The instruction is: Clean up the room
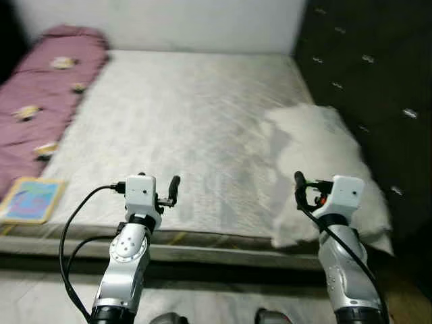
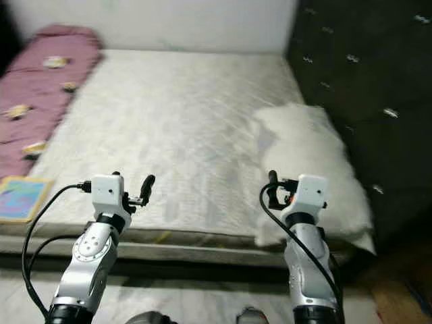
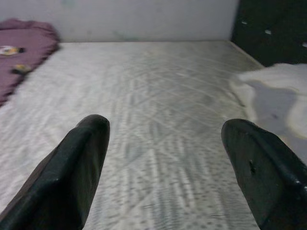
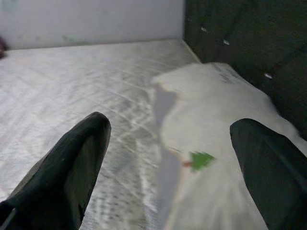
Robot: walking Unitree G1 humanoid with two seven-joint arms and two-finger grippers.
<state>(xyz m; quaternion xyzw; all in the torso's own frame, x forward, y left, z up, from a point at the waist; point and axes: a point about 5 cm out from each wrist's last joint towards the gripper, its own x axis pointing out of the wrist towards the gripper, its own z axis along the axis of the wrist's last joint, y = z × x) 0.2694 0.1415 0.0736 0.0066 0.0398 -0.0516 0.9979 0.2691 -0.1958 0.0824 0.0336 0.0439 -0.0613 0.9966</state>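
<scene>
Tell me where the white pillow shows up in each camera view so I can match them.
Left eye view: white pillow, right side, by the dark headboard.
Right eye view: right of centre.
Left wrist view: right edge.
Right wrist view: centre to right.
Shared landmark: the dark headboard behind it.

Bare quilted mattress [image 1: 182, 121] here: white pillow [image 1: 324, 169] on its right, maroon blanket [image 1: 40, 94] along the left, colourful book [image 1: 30, 200] near-left.
</scene>
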